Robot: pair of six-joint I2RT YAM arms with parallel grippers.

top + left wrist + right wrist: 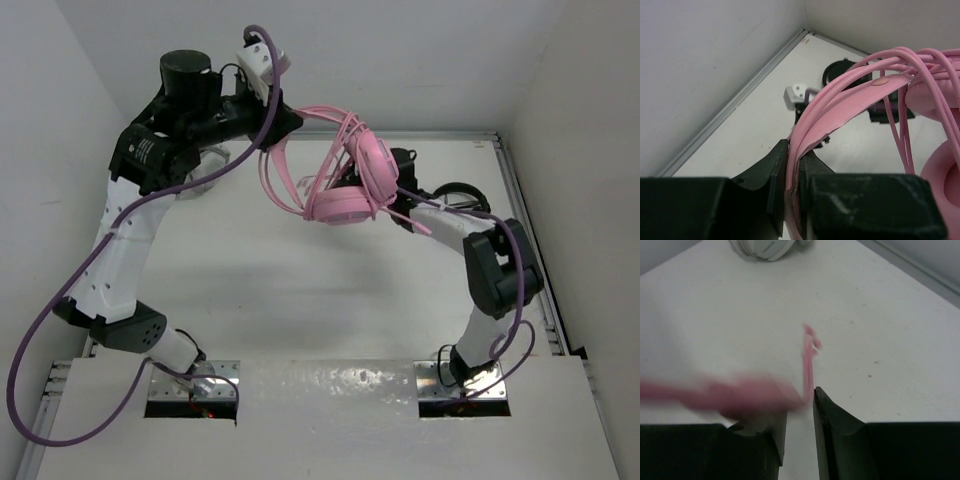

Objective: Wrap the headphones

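**Top external view: pink headphones held aloft for wrapping**

The headphones are seen lifted off the table, near the back wall, between the two arms. They are carried by the left gripper, whose jaws are clamped on the pink headband. This raised hold appears chosen so that the cable can be passed freely around band and earcups, and several strands are already draped there.

In the right wrist view, the right gripper is shown with its jaws a little apart. A blurred length of cable lies at the tips and looks free rather than pinched. The wrap is judged well along, with the loose tail not yet secured. Grey-white headphones lie well apart on the table.
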